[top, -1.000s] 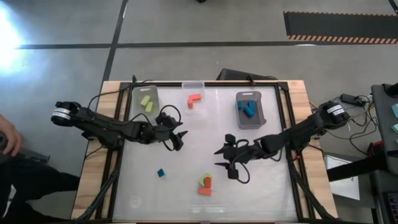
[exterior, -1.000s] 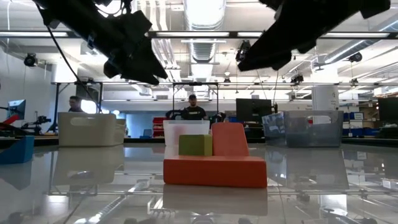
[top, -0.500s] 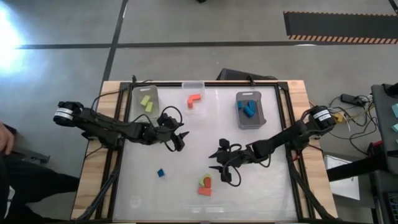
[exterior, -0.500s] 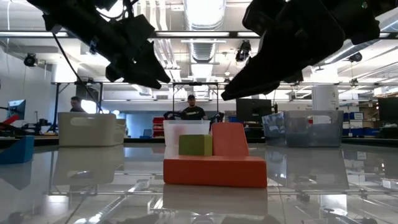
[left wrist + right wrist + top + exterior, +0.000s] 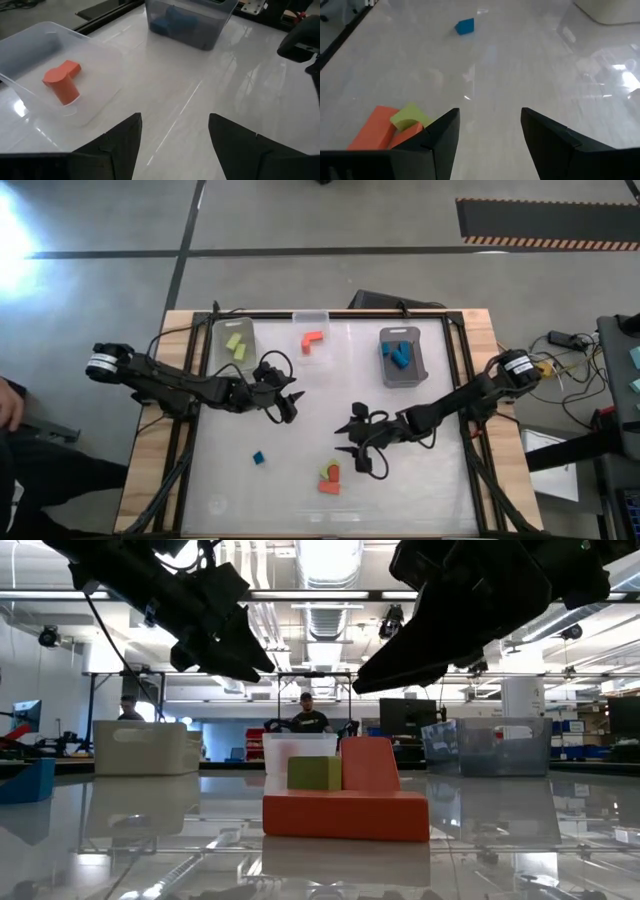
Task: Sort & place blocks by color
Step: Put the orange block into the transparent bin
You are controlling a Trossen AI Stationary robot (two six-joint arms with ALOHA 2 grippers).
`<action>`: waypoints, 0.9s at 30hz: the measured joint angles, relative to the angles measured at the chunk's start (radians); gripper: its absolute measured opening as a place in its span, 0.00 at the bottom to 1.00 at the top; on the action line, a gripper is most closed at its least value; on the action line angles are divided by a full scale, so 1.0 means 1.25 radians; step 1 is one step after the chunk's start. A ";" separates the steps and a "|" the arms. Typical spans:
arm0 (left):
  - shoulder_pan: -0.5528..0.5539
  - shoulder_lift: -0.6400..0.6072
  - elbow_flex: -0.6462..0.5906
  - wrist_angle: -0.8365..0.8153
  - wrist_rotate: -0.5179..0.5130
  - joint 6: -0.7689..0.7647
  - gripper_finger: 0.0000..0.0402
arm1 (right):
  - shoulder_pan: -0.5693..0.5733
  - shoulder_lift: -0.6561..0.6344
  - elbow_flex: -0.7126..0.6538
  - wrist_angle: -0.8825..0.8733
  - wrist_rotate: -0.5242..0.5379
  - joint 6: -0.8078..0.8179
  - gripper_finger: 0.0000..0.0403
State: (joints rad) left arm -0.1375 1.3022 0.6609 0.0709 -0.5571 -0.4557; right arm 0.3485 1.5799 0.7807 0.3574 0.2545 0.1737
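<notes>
You see three bins at the far side of the white table point(image 5: 300, 395): a clear bin point(image 5: 232, 326), a middle bin point(image 5: 312, 317) and a grey bin point(image 5: 404, 377).

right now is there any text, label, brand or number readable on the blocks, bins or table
None readable in any view.
The orange-red L-shaped block, the lone small blue cube and the grey bin with blue blocks show plain surfaces.
The black-and-yellow striped floor strip is a pattern, not text.
Monitors and shelves behind the table are too blurred to read.
</notes>
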 joint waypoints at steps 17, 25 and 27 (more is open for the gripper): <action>0.000 0.000 0.000 0.000 0.000 0.000 0.53 | 0.009 -0.015 0.250 -0.330 -0.114 -0.126 0.50; 0.000 0.000 0.000 0.000 0.000 0.001 0.53 | 0.057 -0.015 0.300 -0.593 -0.121 0.013 0.50; 0.000 0.000 0.000 0.000 0.000 0.003 0.53 | 0.075 -0.015 0.281 -0.583 -0.121 0.042 0.50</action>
State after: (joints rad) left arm -0.1375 1.3025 0.6605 0.0711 -0.5571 -0.4517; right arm 0.4416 1.5608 1.1315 -0.3712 0.1032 0.2259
